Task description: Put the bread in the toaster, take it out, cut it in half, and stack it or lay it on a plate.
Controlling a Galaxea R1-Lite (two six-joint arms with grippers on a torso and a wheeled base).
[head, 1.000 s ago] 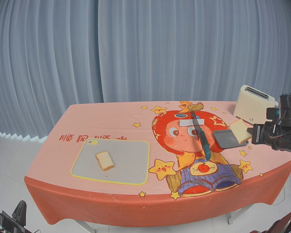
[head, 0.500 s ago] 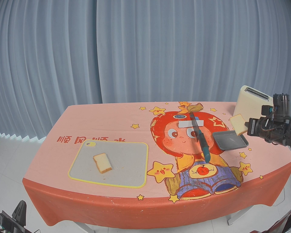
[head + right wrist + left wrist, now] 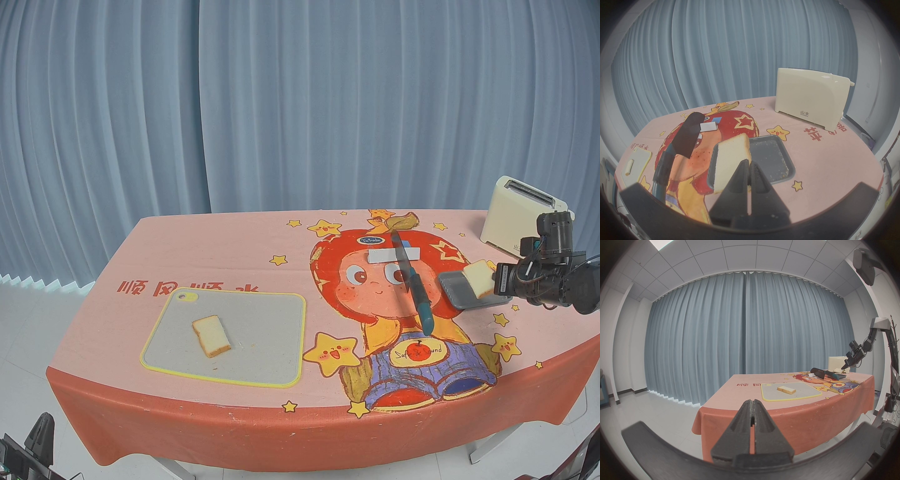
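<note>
Two pieces of bread are in play. One bread piece (image 3: pixel 480 278) is pinched at its edge by the right tool (image 3: pixel 495 282). It stands on edge over the right part of the dark grey tray (image 3: pixel 453 290), which lies near the right edge of the counter (image 3: pixel 219 250), in front of the toaster (image 3: pixel 517 217) at the far right corner. I cannot tell whether its lower edge touches the tray.

A second ago this piece was held up over the tray's right rim. Half a second ago it hung higher, off the tray toward the toaster. Now it has come down and in toward the counter's middle, and the arm has moved with it.

The second bread piece (image 3: pixel 211 335) lies flat on the cutting board (image 3: pixel 262 356) near the front left corner, as before. The knife (image 3: pixel 417 290) also keeps its place at the counter's middle, handle toward the front edge, blade across a small white block (image 3: pixel 382 254).

The toaster carries a small dark mark low on its side. Red characters run along the cloth just behind the cutting board.

The right wrist view adds crumbs on the tray floor and the pale face of the held piece. The left wrist view shows the left tool (image 3: pixel 752 419), fingers pressed together on nothing, well off the counter's left front corner.
</note>
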